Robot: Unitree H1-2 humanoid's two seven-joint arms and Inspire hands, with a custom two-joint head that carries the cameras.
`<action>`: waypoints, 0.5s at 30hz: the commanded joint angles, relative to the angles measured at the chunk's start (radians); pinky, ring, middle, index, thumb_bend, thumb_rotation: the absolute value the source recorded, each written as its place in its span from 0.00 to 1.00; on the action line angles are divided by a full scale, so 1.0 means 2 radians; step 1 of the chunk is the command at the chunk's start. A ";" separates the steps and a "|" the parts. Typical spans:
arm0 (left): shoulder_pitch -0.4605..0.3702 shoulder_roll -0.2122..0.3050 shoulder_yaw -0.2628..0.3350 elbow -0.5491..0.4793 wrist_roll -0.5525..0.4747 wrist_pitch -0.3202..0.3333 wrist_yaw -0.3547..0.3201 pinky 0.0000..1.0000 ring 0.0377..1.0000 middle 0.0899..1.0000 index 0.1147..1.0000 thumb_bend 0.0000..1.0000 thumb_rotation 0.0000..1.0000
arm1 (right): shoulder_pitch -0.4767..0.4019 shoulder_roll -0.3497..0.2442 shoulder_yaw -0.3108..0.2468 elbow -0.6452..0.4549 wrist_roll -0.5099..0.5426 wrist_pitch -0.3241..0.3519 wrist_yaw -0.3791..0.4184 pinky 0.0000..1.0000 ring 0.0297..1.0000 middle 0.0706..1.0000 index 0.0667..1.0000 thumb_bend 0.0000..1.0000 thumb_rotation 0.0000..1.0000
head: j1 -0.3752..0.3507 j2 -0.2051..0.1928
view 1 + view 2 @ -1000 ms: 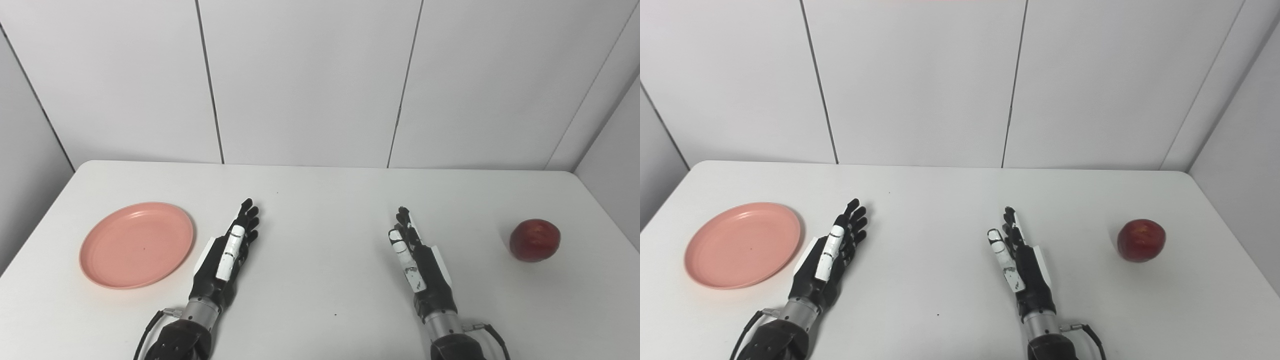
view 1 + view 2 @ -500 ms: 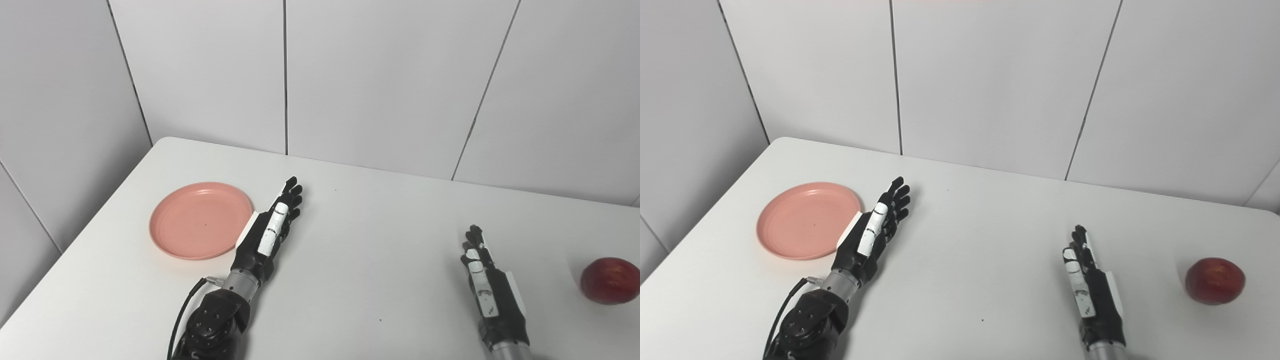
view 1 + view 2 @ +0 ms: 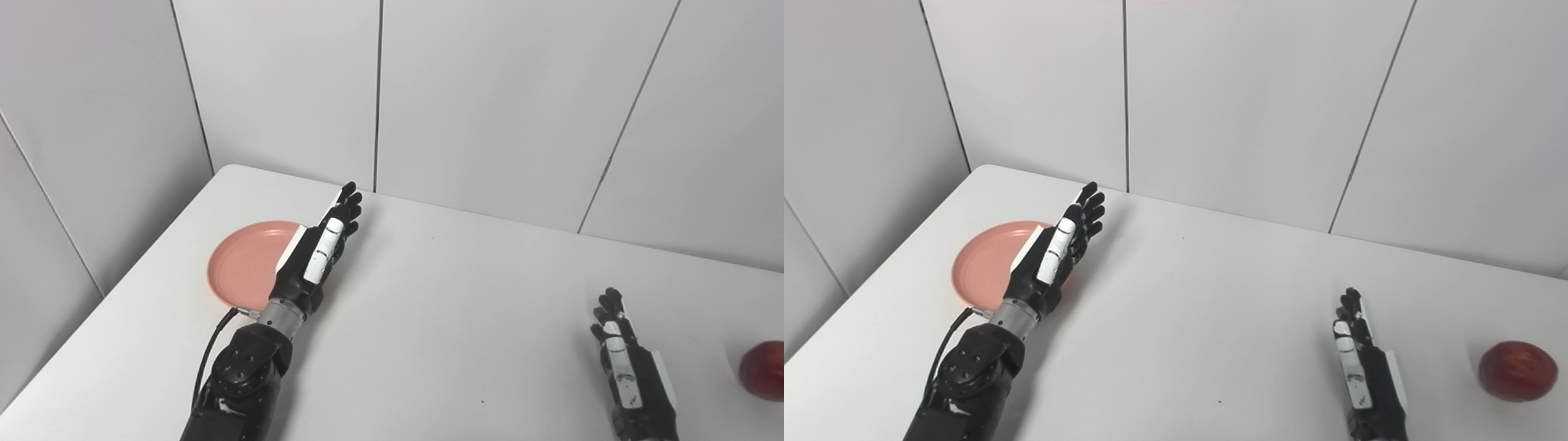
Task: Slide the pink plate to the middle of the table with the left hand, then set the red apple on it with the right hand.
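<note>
The left hand [image 3: 1050, 257] is lifted over the right part of the pink plate [image 3: 989, 263] and covers that part of it in both views; whether it touches the plate I cannot tell. Its fingers [image 3: 1087, 208] are stretched out straight and a little apart, pointing to about 1 o'clock, toward the back wall, and they hold nothing. The plate lies flat on the white table [image 3: 1182, 318], at about 10 o'clock from the table's middle, near the left edge and the far left corner. The right hand [image 3: 1366, 373] is at about 4 o'clock from the middle, low over the table. Its fingers are straight, close to each other, pointing to about 12 o'clock, and it also holds nothing. The red apple [image 3: 1517, 370] stands on the table at 3 o'clock from the right hand, apart from it, close to the right border of the picture.
</note>
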 commanded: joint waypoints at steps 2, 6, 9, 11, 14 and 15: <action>-0.029 0.017 0.014 0.008 -0.006 -0.033 0.000 1.00 1.00 1.00 1.00 0.76 1.00 | -0.009 -0.004 -0.007 0.005 0.001 -0.031 -0.001 1.00 1.00 1.00 1.00 0.65 0.91 | 0.004 -0.003; -0.042 0.036 0.040 0.040 -0.010 -0.051 0.005 1.00 1.00 1.00 1.00 0.76 1.00 | -0.010 -0.005 -0.006 0.006 -0.007 -0.038 -0.003 1.00 1.00 1.00 1.00 0.62 0.93 | 0.006 -0.005; -0.052 0.051 0.057 0.062 -0.017 -0.058 0.004 1.00 1.00 1.00 1.00 0.78 1.00 | -0.012 -0.005 -0.007 0.007 -0.005 -0.038 -0.002 1.00 1.00 1.00 1.00 0.63 0.92 | 0.008 -0.005; -0.056 0.057 0.070 0.066 -0.023 -0.054 0.010 1.00 1.00 1.00 0.99 0.79 1.00 | -0.012 -0.005 -0.007 0.007 -0.002 -0.037 0.000 1.00 1.00 1.00 1.00 0.63 0.92 | 0.009 -0.005; -0.058 0.059 0.083 0.069 -0.025 -0.057 0.019 1.00 1.00 1.00 0.98 0.77 1.00 | -0.012 -0.006 -0.007 0.007 0.000 -0.038 0.002 1.00 1.00 1.00 1.00 0.62 0.92 | 0.012 -0.006; -0.059 0.061 0.086 0.070 -0.023 -0.057 0.022 1.00 1.00 0.99 0.97 0.78 1.00 | -0.011 -0.006 -0.007 0.007 0.000 -0.038 0.004 1.00 1.00 1.00 1.00 0.62 0.92 | 0.012 -0.006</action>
